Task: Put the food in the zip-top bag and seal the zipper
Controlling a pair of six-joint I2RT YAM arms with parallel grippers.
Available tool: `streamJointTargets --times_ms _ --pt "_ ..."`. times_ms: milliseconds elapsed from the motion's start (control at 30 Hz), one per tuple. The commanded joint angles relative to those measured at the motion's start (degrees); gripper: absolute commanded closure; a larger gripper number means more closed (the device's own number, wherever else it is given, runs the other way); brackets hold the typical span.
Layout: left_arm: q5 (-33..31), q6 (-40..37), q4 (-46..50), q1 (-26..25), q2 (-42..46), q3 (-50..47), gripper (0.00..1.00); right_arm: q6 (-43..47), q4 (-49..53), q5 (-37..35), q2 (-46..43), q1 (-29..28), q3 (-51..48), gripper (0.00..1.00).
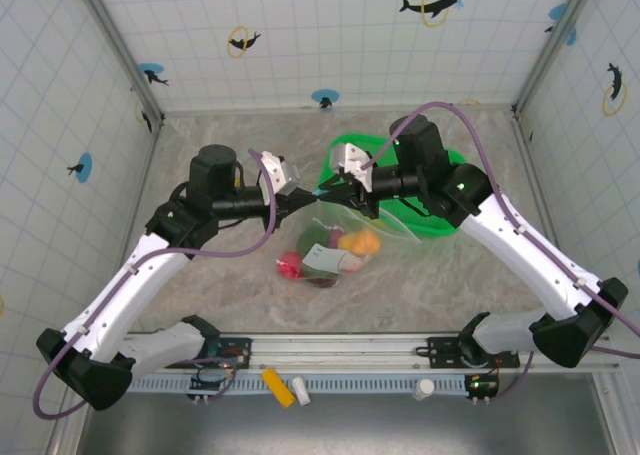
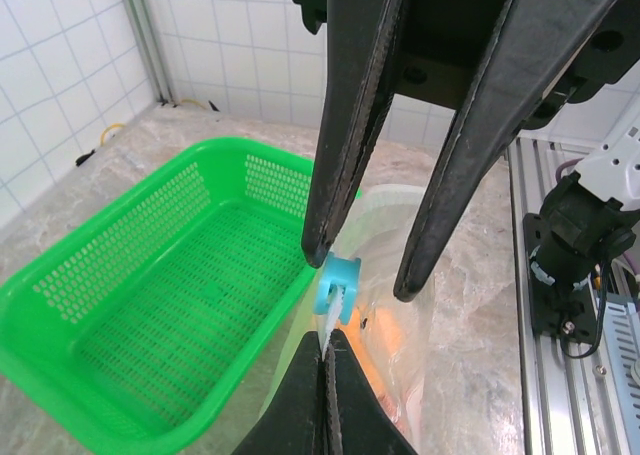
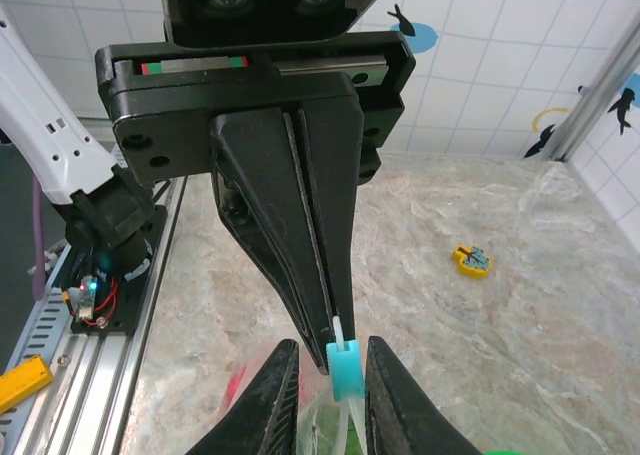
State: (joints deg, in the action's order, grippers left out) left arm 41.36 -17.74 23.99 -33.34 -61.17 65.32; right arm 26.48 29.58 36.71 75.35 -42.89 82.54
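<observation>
The zip-top bag lies at mid-table, its mouth lifted between the two grippers. The food shows through it in orange, red, green and maroon. My left gripper is shut on the end of the zipper strip, just past the bluish-green slider. My right gripper is open with a finger on either side of the slider; one finger touches it and a gap remains on the other side. From above, the left gripper and the right gripper meet tip to tip.
The green basket stands just behind the bag under the right arm, and its mesh floor is bare. A tiny yellow-blue trinket lies on the marble table. A metal rail runs along the near edge.
</observation>
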Motion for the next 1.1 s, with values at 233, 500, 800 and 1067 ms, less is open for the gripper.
streamJointTargets --times_ms 233,500,800,1067 --pt "0.8 1.1 -2.0 -0.4 0.9 1.2 1.00 -0.8 -2.2 0.8 0.3 0.4 -1.2 0.77" --pt "0.5 1.5 -2.5 -0.4 0.8 1.0 1.00 -1.3 -2.2 1.2 1.1 0.5 -1.2 0.78" --pt "0.3 1.8 -2.7 -0.3 1.1 0.6 1.00 -1.3 -2.5 1.4 1.5 0.5 -1.1 0.91" --pt "1.5 3.1 -4.5 -0.4 2.1 -0.5 0.75 -2.4 -3.7 2.1 0.3 0.5 -0.8 1.00"
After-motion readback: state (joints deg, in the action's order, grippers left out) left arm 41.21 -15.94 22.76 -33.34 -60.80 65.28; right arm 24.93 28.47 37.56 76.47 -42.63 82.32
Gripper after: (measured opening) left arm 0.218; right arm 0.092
